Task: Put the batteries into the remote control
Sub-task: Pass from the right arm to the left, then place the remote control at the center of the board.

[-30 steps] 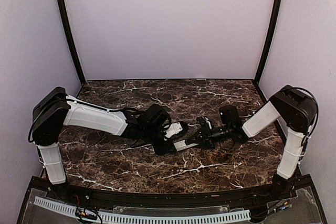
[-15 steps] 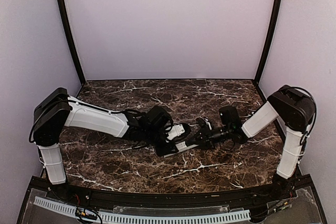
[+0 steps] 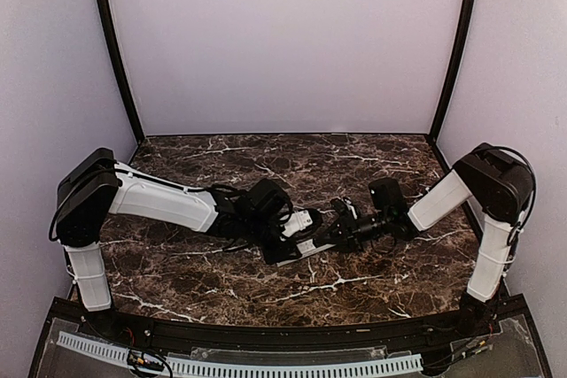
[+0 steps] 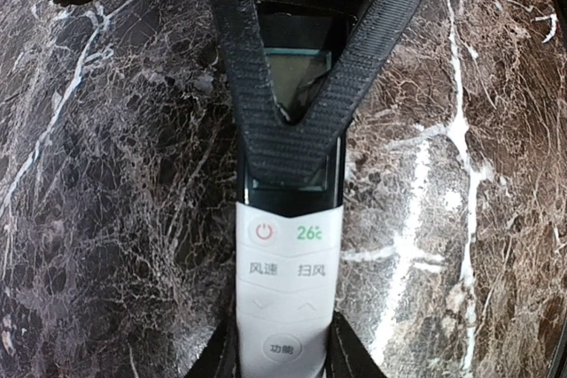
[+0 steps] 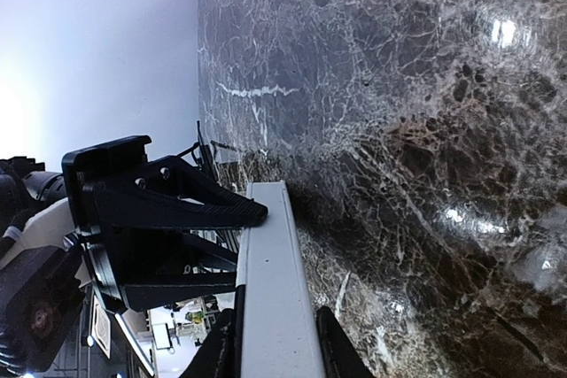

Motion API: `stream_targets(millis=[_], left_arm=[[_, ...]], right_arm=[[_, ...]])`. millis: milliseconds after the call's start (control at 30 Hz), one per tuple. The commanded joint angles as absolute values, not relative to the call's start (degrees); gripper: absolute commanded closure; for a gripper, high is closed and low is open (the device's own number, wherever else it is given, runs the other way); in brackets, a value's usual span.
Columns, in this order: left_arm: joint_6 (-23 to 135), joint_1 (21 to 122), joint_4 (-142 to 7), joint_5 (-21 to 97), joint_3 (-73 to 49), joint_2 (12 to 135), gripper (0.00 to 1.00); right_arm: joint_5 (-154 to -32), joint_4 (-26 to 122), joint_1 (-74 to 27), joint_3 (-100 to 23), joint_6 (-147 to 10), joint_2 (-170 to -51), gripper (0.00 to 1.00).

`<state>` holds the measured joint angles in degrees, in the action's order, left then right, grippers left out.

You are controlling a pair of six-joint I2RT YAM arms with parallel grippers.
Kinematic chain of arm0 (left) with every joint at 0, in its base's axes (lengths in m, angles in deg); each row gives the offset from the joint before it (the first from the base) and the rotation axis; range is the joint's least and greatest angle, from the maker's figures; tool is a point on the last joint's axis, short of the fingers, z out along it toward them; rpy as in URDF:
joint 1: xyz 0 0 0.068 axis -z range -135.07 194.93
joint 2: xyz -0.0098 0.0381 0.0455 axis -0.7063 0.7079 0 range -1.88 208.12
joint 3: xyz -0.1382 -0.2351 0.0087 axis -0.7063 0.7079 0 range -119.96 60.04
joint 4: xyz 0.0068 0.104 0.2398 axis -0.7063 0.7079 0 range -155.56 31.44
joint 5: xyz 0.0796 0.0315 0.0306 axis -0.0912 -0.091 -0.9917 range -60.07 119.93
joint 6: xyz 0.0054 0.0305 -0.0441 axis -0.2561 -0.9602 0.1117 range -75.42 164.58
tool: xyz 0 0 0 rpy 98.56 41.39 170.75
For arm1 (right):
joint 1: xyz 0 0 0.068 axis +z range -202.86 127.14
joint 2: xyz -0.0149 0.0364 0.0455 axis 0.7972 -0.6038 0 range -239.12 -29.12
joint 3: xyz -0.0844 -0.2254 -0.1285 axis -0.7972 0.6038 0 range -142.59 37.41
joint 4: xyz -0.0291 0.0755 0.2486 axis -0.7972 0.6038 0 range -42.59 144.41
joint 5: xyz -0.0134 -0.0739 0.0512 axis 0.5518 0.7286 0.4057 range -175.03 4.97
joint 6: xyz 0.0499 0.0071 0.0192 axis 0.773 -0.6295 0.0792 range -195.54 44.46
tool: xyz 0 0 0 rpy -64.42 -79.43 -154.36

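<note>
Remote control (image 4: 288,307) pinched at 6 o'clock by left gripper (image 4: 285,362); right gripper (image 5: 276,347) clamps its display at 12 o'clock, over marble table (image 4: 106,219).

I count: remote control (image 4: 288,307) ×1, mid-table. Grippers ×2: left gripper (image 3: 297,229), right gripper (image 3: 335,232). Arms ×2: left arm (image 3: 164,201), right arm (image 3: 438,201). Marble table (image 3: 204,272) ×1.

table (image 3: 354,152): dark marble (white veins) | walls (image 3: 283,42): plain pale lilac
</note>
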<state>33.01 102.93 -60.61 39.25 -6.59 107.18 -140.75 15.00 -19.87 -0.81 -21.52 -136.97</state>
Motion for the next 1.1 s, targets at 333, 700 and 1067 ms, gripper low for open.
stream_targets(millis=[333, 700, 1067], left_arm=[[34.0, 104.17, -54.0, 39.46, -7.29, 111.21, 0.92], [32.83, 104.5, -52.16, 39.92, -8.17, 112.62, 0.93], [30.42, 105.86, -49.88, 38.32, -8.79, 113.76, 0.84]], right_arm=[[-128.72, 31.73, -19.95, -1.89, -26.76, -135.23, 0.57], [-117.54, 49.11, -20.15, -6.05, -33.61, -129.18, 0.25], [-102.93, 65.81, -20.16, -10.87, -39.64, -121.74, 0.01]])
